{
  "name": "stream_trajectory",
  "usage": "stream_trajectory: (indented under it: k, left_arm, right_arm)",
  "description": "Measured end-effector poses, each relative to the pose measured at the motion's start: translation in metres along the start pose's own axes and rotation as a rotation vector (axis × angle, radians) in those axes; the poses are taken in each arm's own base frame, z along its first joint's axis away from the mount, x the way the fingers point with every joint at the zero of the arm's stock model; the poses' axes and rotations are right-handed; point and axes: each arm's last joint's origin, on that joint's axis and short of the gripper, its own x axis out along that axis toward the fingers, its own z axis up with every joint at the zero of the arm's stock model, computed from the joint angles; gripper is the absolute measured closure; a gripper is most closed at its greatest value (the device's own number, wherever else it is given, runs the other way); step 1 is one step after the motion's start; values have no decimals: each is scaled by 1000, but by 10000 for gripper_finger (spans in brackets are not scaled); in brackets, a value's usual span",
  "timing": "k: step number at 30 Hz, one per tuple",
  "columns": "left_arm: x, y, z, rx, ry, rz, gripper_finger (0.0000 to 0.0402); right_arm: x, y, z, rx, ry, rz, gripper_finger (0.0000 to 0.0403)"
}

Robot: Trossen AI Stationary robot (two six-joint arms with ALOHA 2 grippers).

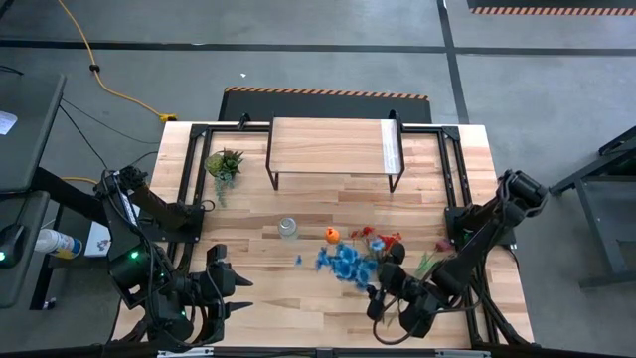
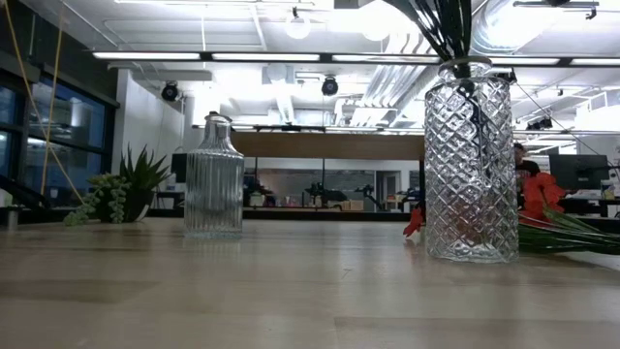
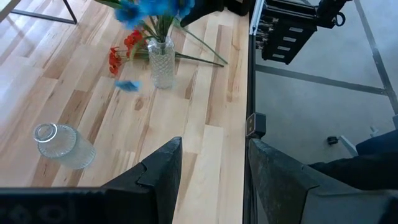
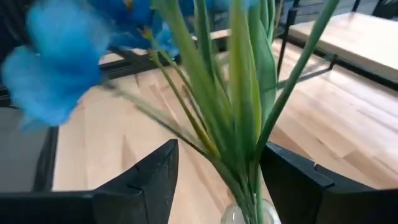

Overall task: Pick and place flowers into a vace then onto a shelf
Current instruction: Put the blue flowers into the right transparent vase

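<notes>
Nearest the low camera sat the diamond-cut vase, upright on the table, dark stems going down into its neck. Blue flowers and the orange tulip stood in it; from the left wrist view the blue heads topped the same vase. Red flowers and a dark pink bud lay on the wood around it, not yet in. Right gripper was right over the vase mouth, fingers spread either side of the green stems, not pinching them; looked like a release just after dropping the blue bunch in. Left gripper hung at the near left table edge, fingers apart, holding nothing. Second container, the ribbed glass bottle, stood empty toward mid-table. Shelf at the far edge carried nothing; potted plant just beside its left end. Judged step: filling the vase, early on. Next move would need the right arm to clear the stems without tipping the vase, then go for a loose flower.
</notes>
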Motion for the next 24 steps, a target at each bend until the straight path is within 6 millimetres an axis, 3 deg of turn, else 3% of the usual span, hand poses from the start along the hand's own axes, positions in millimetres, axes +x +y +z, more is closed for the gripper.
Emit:
stream_trajectory:
  k: [7,16,24]
  left_arm:
    - [0,0,0,3,2,3,181]
    - [0,1,0,2,-9,10,181]
    - [0,1,1,2,-20,18,181]
  right_arm:
    - [-6,-4,7,12,75,72,190]
    - [-9,-11,0,35,235,104,191]
    - [-11,-12,3,55,254,124,190]
